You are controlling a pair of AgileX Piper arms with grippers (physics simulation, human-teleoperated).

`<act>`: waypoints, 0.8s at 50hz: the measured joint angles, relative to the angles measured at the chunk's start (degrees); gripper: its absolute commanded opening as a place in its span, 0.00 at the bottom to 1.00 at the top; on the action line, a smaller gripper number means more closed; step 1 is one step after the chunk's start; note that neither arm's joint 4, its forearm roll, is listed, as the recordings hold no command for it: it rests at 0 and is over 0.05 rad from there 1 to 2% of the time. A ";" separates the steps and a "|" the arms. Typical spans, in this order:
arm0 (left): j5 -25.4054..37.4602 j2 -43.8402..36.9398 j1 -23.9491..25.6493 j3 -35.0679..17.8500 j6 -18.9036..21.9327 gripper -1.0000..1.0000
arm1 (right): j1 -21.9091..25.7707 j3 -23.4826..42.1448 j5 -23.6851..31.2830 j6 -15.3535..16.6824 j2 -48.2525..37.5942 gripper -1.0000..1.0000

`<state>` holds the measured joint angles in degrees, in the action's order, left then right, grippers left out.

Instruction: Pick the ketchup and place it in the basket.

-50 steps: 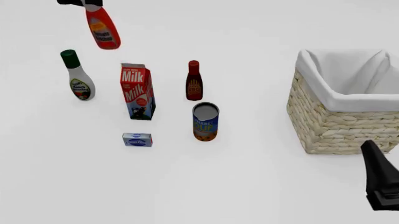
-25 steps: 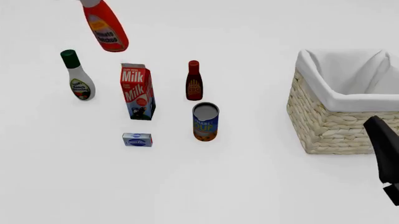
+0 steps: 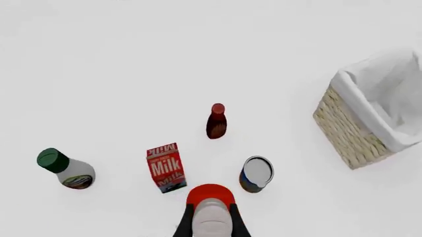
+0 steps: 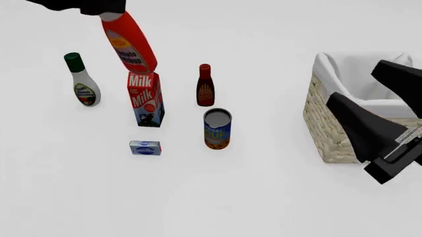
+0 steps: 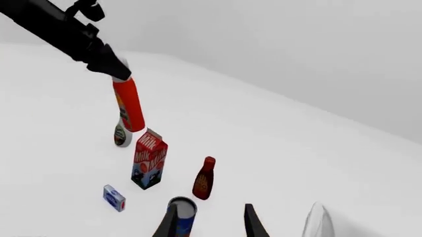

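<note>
The ketchup (image 4: 130,44), a bright red bottle with a yellow-and-white label, hangs tilted in the air just above the milk carton. My left gripper (image 4: 99,8) is shut on its whitish cap end at the picture's top left. In the left wrist view the fingers (image 3: 187,224) clamp the cap and red shoulder of the ketchup (image 3: 209,195). The basket (image 4: 333,138), wicker with a white lining, stands at the right. My right gripper (image 4: 355,81) is open and empty, raised in front of the basket. The right wrist view shows the ketchup (image 5: 129,103) hanging from the left arm.
A red milk carton (image 4: 145,98), a slim dark red-brown bottle (image 4: 205,86), an open can (image 4: 217,128), a white bottle with a green cap (image 4: 83,81) and a small blue box (image 4: 145,147) stand left of centre. The basket also shows in the left wrist view (image 3: 346,136).
The left gripper has carried the ketchup to the right, now over the milk carton. The right arm has risen from the lower right corner to in front of the basket.
</note>
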<state>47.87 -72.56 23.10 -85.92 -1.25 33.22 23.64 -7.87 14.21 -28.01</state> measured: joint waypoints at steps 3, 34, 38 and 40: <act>0.40 0.31 1.00 0.10 0.58 0.00 | 1.31 1.02 -1.22 0.42 -2.82 1.00; 3.10 -0.52 8.94 -1.78 2.62 0.00 | 11.08 10.33 -8.56 1.40 -24.77 1.00; 2.79 -0.64 9.78 -1.40 2.39 0.00 | 12.26 11.59 -8.68 1.69 -26.70 1.00; 2.61 -0.68 10.16 -1.15 2.26 0.00 | 12.77 12.17 -8.73 1.76 -27.56 1.00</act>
<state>50.48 -73.24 33.27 -87.07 1.01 45.99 35.81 -16.60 15.97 -55.57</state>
